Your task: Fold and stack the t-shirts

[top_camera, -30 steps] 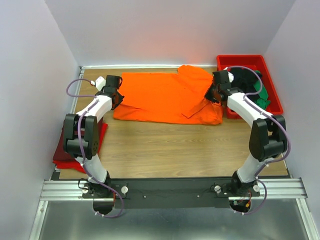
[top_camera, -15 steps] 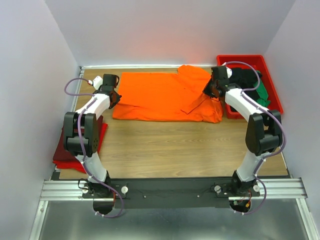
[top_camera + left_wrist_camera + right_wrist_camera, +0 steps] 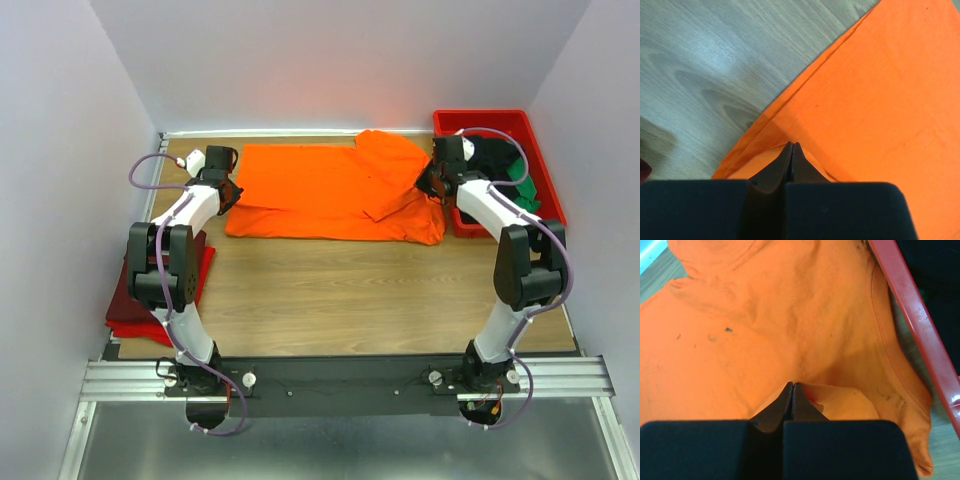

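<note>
**Clerk:** Item one, the orange t-shirt. Where does it lie?

**Checker:** Spread flat across the far half of the table, from far left almost to the tray. Its right part is already turned over onto the body. Quantity: one.

**Clerk:** Held by?

**Checker:** Both pincers. The left gripper sits on the shirt's left edge, jaws pressed together, with a ridge of cloth that looks nipped at the tips. The right gripper is on the right edge just beside the tray, also pressed together, with a small fold raised at its tips.

**Clerk:** Why one at each end?

**Checker:** My reading is that two opposite grips let the arms lift and carry the cloth evenly for the next fold. A single grip would only drag it.

**Clerk:** Next, the remaining t-shirts.

**Checker:** The red tray at far right holds black cloth and green cloth. That is at least one shirt of each, probably waiting their turn. The arm hides part of them, so no firmer count.

**Clerk:** And on the left?

**Checker:** A flat pile of maroon and red cloth at the near left edge, partly under the left arm. It seems to be the finished stack. Two colours show, but the number of layers cannot be told.

**Clerk:** Totals?

**Checker:** Grippers two, tray one, pile one, shirt in hand one.
</note>
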You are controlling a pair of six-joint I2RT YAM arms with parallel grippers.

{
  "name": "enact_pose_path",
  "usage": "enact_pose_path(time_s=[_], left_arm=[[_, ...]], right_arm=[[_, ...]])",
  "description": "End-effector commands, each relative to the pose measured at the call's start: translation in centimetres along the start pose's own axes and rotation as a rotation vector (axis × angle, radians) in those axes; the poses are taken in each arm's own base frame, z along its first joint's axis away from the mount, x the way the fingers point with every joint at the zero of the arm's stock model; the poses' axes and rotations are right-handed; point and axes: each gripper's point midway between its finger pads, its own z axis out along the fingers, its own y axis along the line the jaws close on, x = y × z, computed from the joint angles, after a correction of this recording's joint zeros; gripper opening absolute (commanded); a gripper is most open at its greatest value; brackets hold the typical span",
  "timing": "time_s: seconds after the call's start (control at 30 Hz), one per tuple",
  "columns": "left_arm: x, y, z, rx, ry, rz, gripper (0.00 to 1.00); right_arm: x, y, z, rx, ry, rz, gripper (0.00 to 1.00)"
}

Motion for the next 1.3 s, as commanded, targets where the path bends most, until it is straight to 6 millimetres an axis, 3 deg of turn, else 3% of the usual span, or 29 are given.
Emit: enact_pose_path(time_s=[0.0, 0.5, 0.93, 1.27], left_arm=[[-1.0, -0.8, 0.1, 0.018, -0.015, -0.004, 0.0], [-1.5, -0.6, 0.5, 0.015, -0.026, 0.0, 0.0], [-1.6, -0.8, 1.2, 0.024, -0.019, 0.006, 0.0], [-1.5, -1.1, 2.1, 0.024, -0.02, 0.012, 0.0]], right_arm=[[-1.3, -0.1, -0.6, -0.007, -0.051, 0.028, 0.0], [-2.0, -1.6, -0.9, 0.012, -0.073, 0.061, 0.01], [-3.2, -0.6, -0.9, -0.024, -0.087, 0.072, 0.01], [-3.0, -0.2, 0.7, -0.036, -0.058, 0.061, 0.01]])
